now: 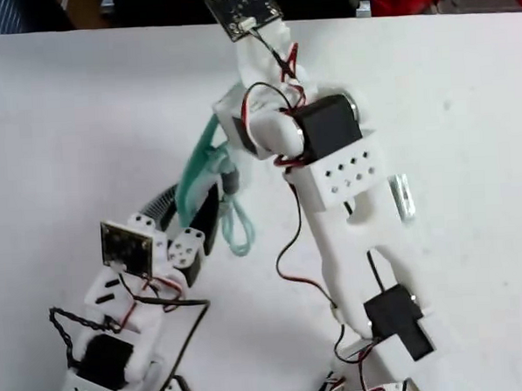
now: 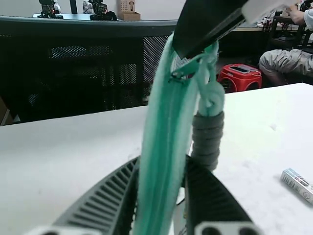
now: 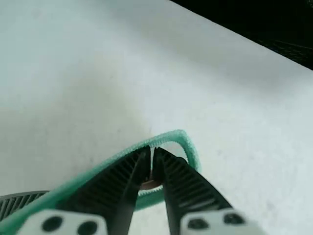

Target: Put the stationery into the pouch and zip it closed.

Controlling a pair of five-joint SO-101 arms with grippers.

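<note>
Overhead, the teal pouch [image 1: 194,168] sits left of the desk's [image 1: 82,126] middle, caught between the two arms. The left gripper [image 2: 164,166], coming in from the near left, has its fingers narrowed onto the pouch's lower part, so the pouch stands on edge between them. The right gripper [image 3: 152,152] meets the pouch at its far end. Its fingers are almost together, pinching the top edge at the zip line, with a small brownish piece nipped between them that may be the zip pull. A teal wrist loop [image 1: 236,227] with a grey sleeve [image 2: 208,137] hangs from the pouch toward the near side, between the arms. Whether the pouch's underside touches the desk cannot be told. A small flat silvery item [image 1: 401,197] lies on the desk just beside the right arm's right flank, well apart from the pouch.
</note>
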